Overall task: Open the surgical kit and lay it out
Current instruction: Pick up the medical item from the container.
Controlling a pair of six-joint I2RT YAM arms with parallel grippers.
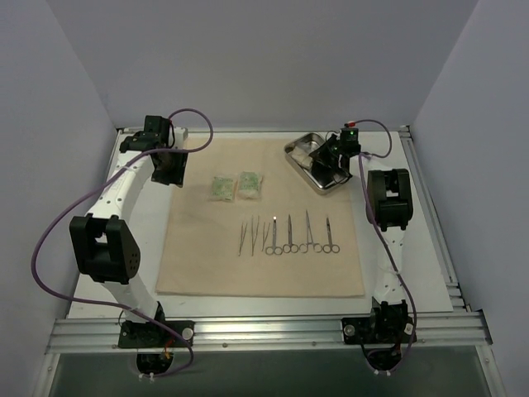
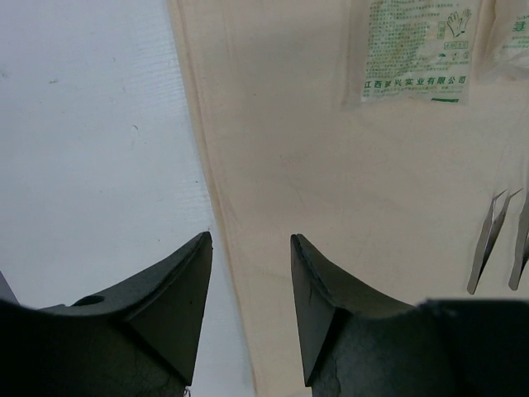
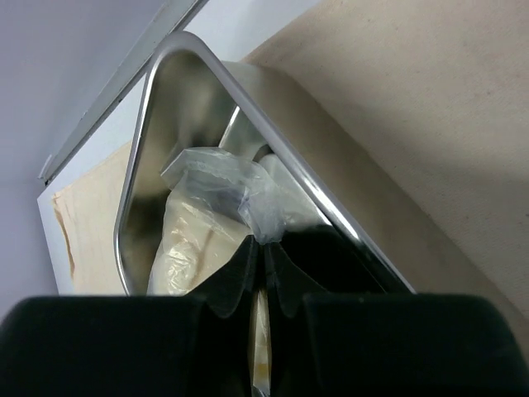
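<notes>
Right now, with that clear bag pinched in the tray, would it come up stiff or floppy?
Probably floppy: the clear bag is thin, crinkled film bunched where the right gripper pinches it. Likely light, since its pale contents look soft. It may slide easily off the shiny steel tray.

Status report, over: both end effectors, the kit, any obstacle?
Left end effector open, empty, over cloth edge. Right end effector shut on plastic bag in steel tray. Nothing blocking.
</notes>
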